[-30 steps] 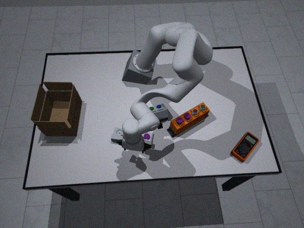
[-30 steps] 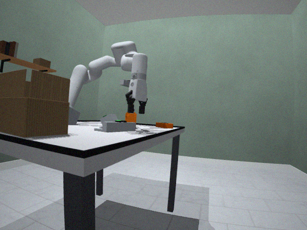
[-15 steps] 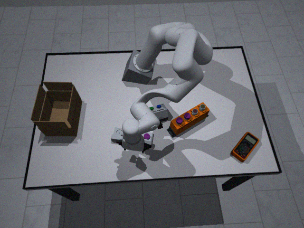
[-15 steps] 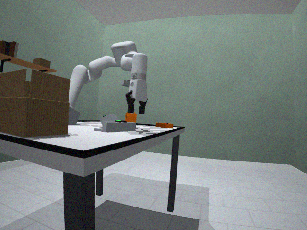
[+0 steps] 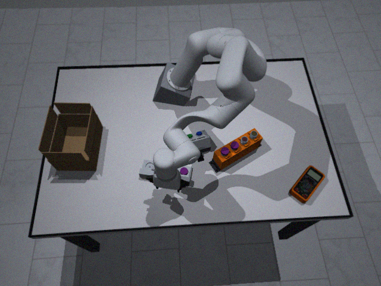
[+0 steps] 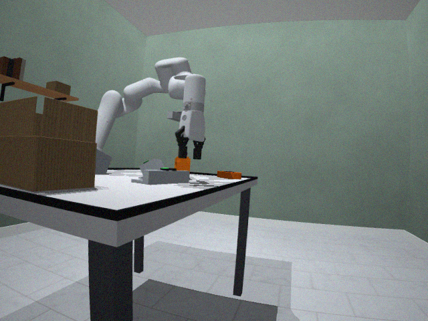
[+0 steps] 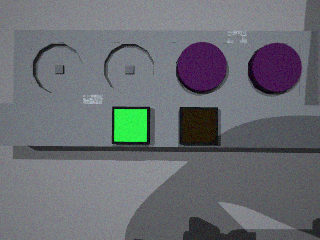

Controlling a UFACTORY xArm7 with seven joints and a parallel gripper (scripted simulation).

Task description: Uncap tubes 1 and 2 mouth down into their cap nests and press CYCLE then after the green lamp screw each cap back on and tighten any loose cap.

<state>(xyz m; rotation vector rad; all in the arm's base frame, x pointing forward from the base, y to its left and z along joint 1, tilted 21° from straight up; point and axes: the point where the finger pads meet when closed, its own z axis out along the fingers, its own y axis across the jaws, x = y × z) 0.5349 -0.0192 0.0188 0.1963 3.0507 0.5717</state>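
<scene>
Top: white arm's black gripper over grey cap tray; one purple round cap visible beside wrist.
Exterior: fingers spread, empty, above tray.
Wrist: green lamp lit; both caps nested, rightward of centre.

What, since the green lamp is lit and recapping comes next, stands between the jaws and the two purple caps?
Nothing visible. Both caps lie uncovered in their nests, the open gripper above the tray.
</scene>
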